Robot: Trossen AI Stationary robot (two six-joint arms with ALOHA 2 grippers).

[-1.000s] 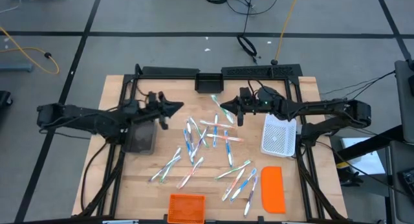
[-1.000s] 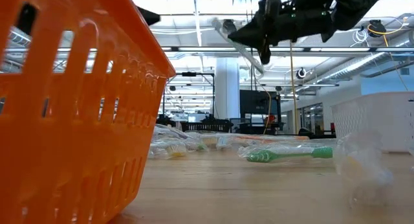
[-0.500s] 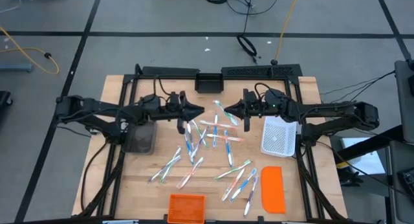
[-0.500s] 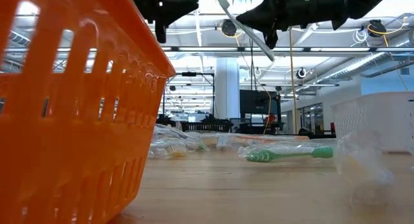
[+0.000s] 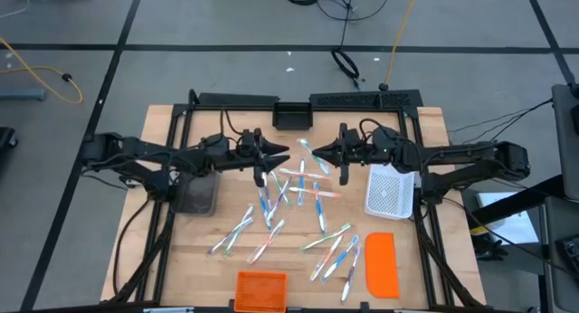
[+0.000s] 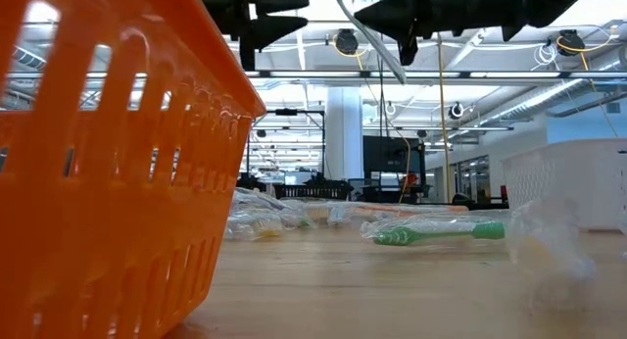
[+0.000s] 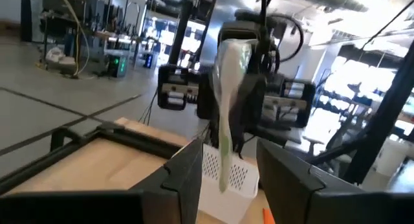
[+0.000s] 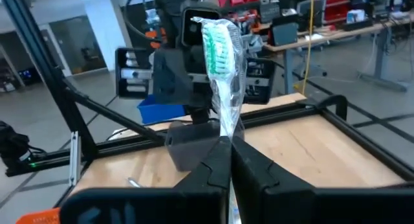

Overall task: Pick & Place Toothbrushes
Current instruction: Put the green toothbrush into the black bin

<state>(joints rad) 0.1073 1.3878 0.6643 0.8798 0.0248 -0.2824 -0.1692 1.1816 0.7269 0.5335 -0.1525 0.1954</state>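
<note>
Mid-frame above the surface (image 5: 181, 250), the right gripper (image 5: 318, 154) jaws clench a green toothbrush (image 8: 222, 75); the facing left gripper (image 5: 282, 155) jaws spread apart, holding nothing.

Wooden table (image 5: 181, 250): scattered toothbrushes (image 5: 271, 200), white mesh basket (image 5: 390, 190), orange lid (image 5: 382, 263), orange basket (image 5: 261, 290), dark bin (image 5: 196, 194).

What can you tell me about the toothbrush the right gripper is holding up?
The toothbrush has green bristles and a pale handle, sealed in a clear, crinkly wrapper. The right gripper is shut around its middle, holding it well above the table, head pointing toward the left gripper, whose fingers are spread just short of it. Nothing else touches it.
</note>
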